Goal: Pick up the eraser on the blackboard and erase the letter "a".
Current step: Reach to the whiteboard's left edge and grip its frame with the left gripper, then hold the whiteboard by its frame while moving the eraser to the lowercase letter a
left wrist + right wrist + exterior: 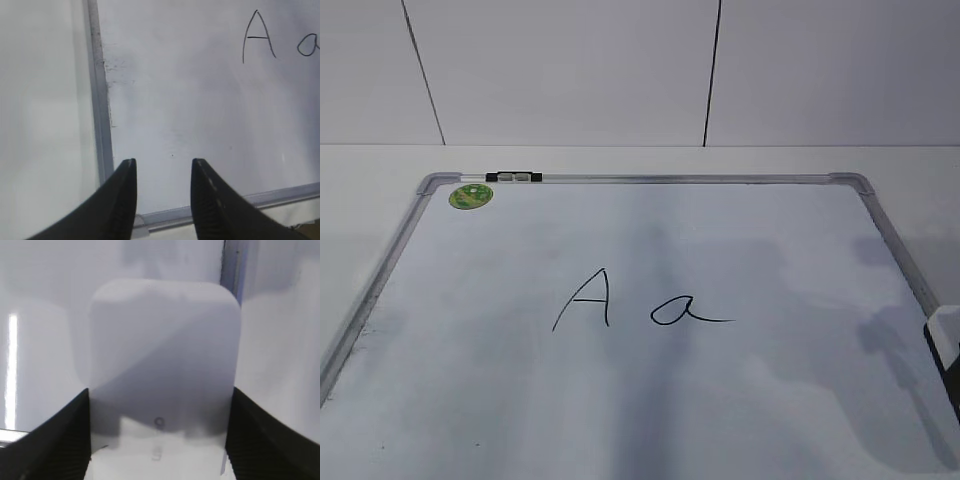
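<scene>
While the right tool [157,435] sits low at the near right edge of the blackboard [740,400], its two dark fingers [55,440] stand wide on either side of the eraser [162,365], each one right against a long side of the white block. Whether they press it or only flank it cannot be told from the wrist view. In the exterior view only a sliver of the eraser [942,335] shows at the right border, lying across the board's grey frame, with a dark bit of the tool beneath it.

Over the near left corner of the board hangs the left tool [164,200], pointed down at the white surface; its fingers [122,200] stand partly apart with nothing between them (the frame's corner shows just below them).

One eraser is in sight, and one board, lying flat on the pale bench [360,190]. Two letters are written on it: a tall capital "A" [585,298] left of the middle and the letter "a" [685,312] just to its right, its tail running off rightward. One round green sticker [471,196] sits in the far left corner, and one small black-and-silver clip [514,177] rests on the far frame beside it. The eraser lies well apart from both letters.
</scene>
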### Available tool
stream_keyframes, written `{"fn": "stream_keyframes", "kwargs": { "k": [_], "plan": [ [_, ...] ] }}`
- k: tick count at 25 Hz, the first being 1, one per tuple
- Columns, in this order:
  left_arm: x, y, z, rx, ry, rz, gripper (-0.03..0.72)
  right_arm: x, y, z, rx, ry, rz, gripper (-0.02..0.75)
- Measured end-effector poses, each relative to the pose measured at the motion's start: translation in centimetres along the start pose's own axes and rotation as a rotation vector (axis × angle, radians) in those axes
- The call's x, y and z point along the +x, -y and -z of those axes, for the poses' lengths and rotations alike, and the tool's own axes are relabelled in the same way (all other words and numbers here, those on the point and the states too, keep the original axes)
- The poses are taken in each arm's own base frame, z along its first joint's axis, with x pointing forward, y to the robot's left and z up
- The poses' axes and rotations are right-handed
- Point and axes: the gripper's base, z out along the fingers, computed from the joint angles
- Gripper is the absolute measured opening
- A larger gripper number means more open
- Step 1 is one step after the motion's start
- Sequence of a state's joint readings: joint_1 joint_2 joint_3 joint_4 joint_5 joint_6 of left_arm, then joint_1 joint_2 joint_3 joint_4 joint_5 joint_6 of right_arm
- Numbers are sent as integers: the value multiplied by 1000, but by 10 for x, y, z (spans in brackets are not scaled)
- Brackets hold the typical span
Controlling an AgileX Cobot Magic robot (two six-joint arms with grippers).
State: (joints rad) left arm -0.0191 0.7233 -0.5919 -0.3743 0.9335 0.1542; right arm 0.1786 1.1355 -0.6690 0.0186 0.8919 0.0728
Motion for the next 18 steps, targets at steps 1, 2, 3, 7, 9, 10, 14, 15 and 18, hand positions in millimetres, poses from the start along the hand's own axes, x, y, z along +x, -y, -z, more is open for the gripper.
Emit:
{"fn": "stream_keyframes", "kwargs": {
  "k": [1, 2, 3, 7, 9, 10, 14, 15, 18],
  "plan": [
    [-7, -1, -5, -5, -15, 9, 277, 0, 0, 0, 0, 0, 0, 583],
    [-14, -3, -12, -11, -34, 17, 277, 0, 0, 0, 0, 0, 0, 583],
    [-22, -5, -18, -20, -51, 23, 277, 0, 0, 0, -1, 0, -1, 583],
    [-50, -15, -43, -66, -133, 18, 284, 0, 0, 0, -1, 0, -1, 583],
    [-63, -19, -56, -80, -168, 17, 292, 0, 0, 0, -1, 0, -1, 583],
    [-69, -21, -63, -85, -187, 19, 294, 0, 0, 0, -1, 0, -1, 583],
    [-90, -29, -91, -98, -241, 31, 299, 0, 0, 0, -1, 0, -1, 583],
    [-93, -32, -99, -103, -261, 32, 299, 0, 0, 0, -1, 0, -1, 583],
    [-104, -39, -119, -120, -307, 26, 300, 0, 0, 0, -1, 0, -1, 583]
  ]
}}
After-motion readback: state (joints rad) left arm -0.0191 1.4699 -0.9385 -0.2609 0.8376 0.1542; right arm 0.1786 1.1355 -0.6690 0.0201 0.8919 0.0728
